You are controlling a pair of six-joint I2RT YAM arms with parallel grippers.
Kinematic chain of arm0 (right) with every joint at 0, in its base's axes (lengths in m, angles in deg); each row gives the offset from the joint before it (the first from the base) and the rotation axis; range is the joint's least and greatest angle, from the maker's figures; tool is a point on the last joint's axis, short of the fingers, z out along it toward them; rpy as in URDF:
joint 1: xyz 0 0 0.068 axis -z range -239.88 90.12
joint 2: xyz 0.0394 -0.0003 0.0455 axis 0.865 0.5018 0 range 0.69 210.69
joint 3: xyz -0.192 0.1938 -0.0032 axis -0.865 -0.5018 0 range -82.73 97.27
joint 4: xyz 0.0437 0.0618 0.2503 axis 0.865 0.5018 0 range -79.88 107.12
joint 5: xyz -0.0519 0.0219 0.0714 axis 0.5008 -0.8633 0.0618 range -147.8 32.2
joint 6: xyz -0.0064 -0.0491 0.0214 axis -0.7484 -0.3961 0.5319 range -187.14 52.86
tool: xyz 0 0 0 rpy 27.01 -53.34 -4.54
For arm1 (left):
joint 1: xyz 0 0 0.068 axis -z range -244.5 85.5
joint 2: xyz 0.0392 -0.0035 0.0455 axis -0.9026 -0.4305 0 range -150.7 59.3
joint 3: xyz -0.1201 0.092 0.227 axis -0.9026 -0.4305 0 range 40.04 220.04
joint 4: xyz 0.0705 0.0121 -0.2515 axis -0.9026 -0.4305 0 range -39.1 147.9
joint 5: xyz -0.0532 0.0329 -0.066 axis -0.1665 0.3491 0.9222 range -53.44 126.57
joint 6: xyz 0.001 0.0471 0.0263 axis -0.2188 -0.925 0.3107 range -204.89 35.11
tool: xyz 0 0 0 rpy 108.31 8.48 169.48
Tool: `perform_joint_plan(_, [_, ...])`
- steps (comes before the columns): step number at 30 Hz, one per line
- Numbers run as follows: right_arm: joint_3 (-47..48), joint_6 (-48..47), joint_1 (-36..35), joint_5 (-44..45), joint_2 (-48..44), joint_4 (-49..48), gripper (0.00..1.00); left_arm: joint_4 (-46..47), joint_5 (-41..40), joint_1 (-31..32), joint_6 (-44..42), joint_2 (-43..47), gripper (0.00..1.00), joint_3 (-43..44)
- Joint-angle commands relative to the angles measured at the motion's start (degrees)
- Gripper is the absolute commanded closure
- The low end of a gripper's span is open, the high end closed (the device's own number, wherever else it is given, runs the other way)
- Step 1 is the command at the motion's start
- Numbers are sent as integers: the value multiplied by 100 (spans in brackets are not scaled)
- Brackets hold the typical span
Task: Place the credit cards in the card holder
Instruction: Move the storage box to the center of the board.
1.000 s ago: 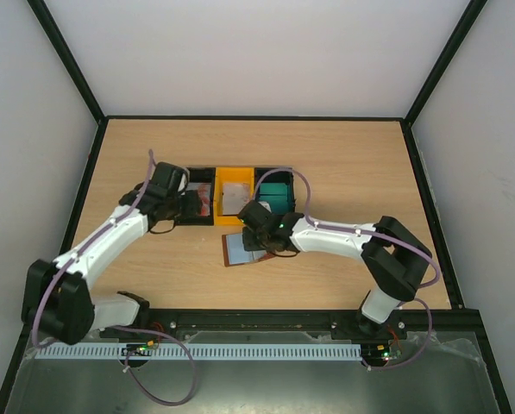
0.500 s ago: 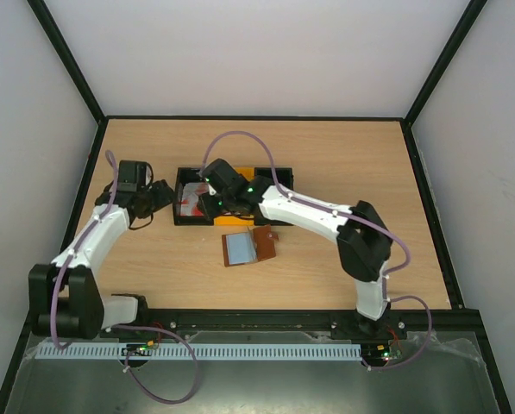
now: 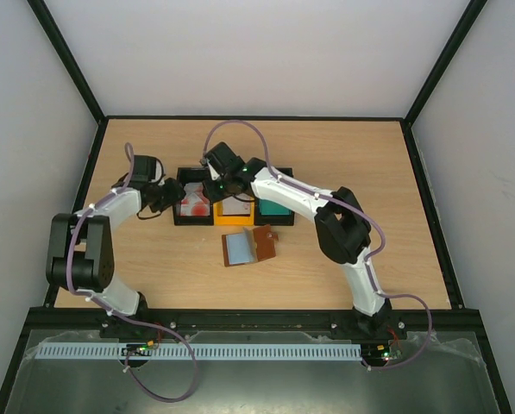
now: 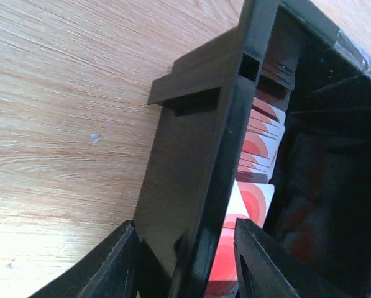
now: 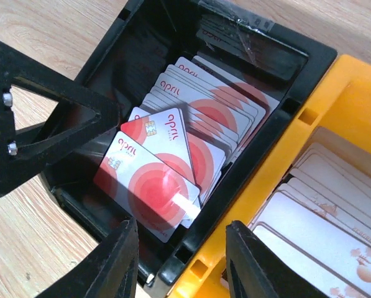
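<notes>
Several white credit cards with red rings are stacked in the black bin. My right gripper hovers open just above them, its fingers straddling the wall between the black and yellow bins; from above the right gripper sits over that spot. My left gripper is open with the black bin's left wall between its fingers; the red cards show beside it. The brown card holder lies open on the table in front of the bins, with its grey sleeves showing.
A yellow bin holds pale grey cards, and a black bin of teal cards stands to its right. One finger of the left gripper reaches into the black bin's left side. Black-framed walls enclose the wooden table.
My right gripper left the card holder and swung back over the black bin. My left gripper pulled away from the bin, then returned to its left wall.
</notes>
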Motion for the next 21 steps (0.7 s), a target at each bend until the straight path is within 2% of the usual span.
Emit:
perform_joint_plan(1, [307, -440, 68, -42, 195, 361, 62, 202, 341, 124, -127, -204, 59, 212])
perform_joint_plan(6, [226, -400, 156, 95, 92, 396, 62, -14, -29, 496, -111, -146, 65, 330])
perform_joint_plan(12, [-731, 40, 202, 198, -695, -165, 62, -301, -386, 632, 76, 213, 74, 75])
perform_joint_plan(18, [-1782, 764, 300, 451, -1545, -601, 63, -375, -621, 805, 337, 519, 75, -159])
perform_joint_plan(21, [-2562, 1120, 335, 977, -2161, -680, 63, -384, -848, 914, 516, 579, 76, -230])
